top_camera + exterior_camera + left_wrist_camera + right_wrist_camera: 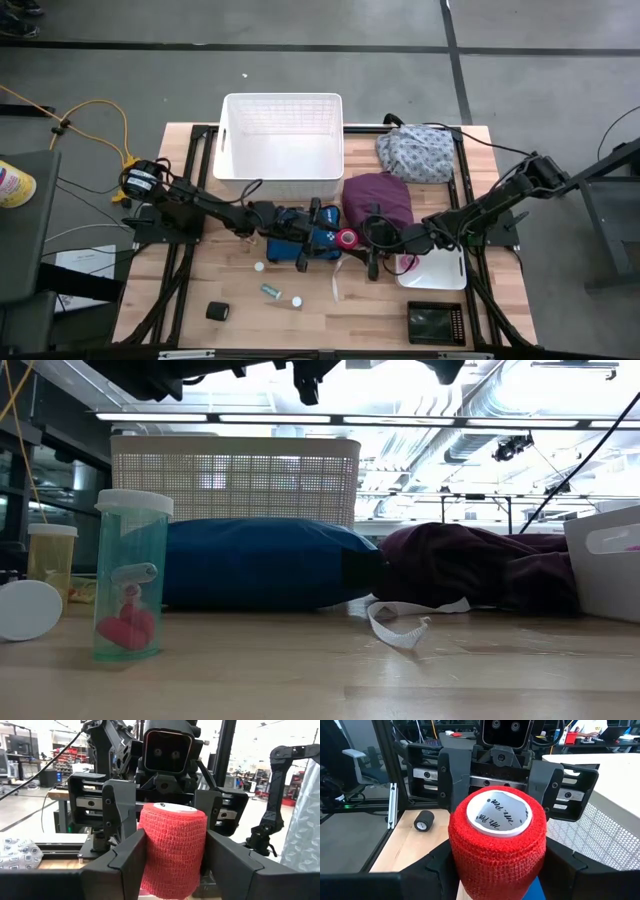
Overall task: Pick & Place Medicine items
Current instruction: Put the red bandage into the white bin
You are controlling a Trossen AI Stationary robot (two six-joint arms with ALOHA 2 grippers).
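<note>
The tabletop [200, 290] shows you a job that is barely started. The big white basket [283, 140], upper centre of the high view, looks empty, as far as that view shows. The small white tray [440, 275] at lower right has a pink thing [408, 263] at its left edge. It may be one item already put down, but the right arm partly covers it, so I cannot tell.

Your one item in hand is the red bandage roll [347, 238]. It is held up at the middle of the frame, just right of the blue pouch [300, 240] and at the lower left edge of the purple bundle [378, 197]. The left gripper [172, 865] is closed on its sides. The right gripper [495, 870] clamps it from the opposite side, so both hold the same roll, end to end. That reads as a hand-over from one arm to the other. One gripper has to let go before the roll can go anywhere.

The rest is untouched on the bare wood at lower left:
- the black roll [217, 311], well apart from both arms
- a greenish vial [271, 291], lying on its side
- a second greenish vial, upright, just beside the first
- an upright amber vial with a white cap [258, 267], nearer the pouch
</note>
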